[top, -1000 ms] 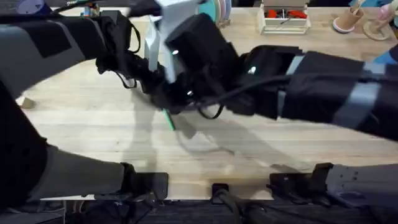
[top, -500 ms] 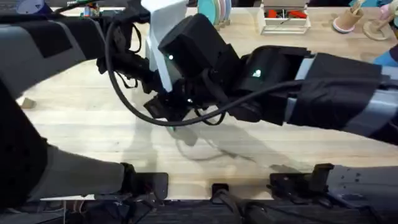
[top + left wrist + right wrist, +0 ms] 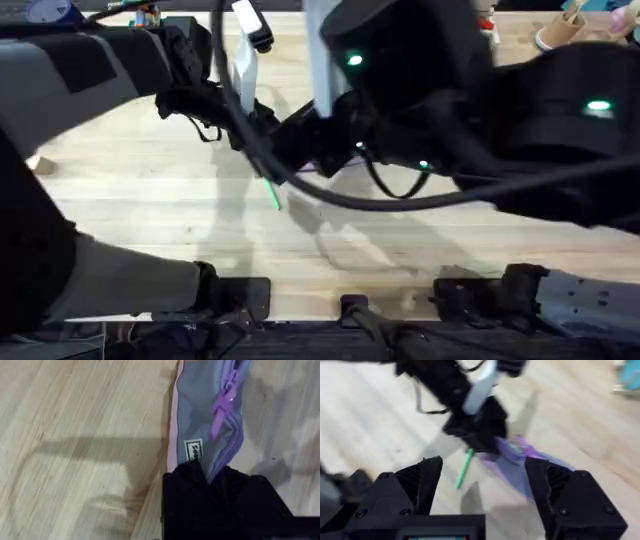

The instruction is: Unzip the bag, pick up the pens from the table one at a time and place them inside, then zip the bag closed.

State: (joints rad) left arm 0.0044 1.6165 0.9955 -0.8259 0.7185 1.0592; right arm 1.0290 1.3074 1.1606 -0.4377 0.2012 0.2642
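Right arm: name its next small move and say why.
Probably keep drawing up and back from the bag with its fingers spread. They stand open and empty above the table, the pen lies loose beside the bag, and the left gripper pins the bag's end.

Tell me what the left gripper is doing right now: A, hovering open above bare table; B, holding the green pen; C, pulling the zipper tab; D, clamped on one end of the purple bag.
D: the left gripper is shut on the end of the bag, while the zipper tab hangs free and the green pen lies on the table.
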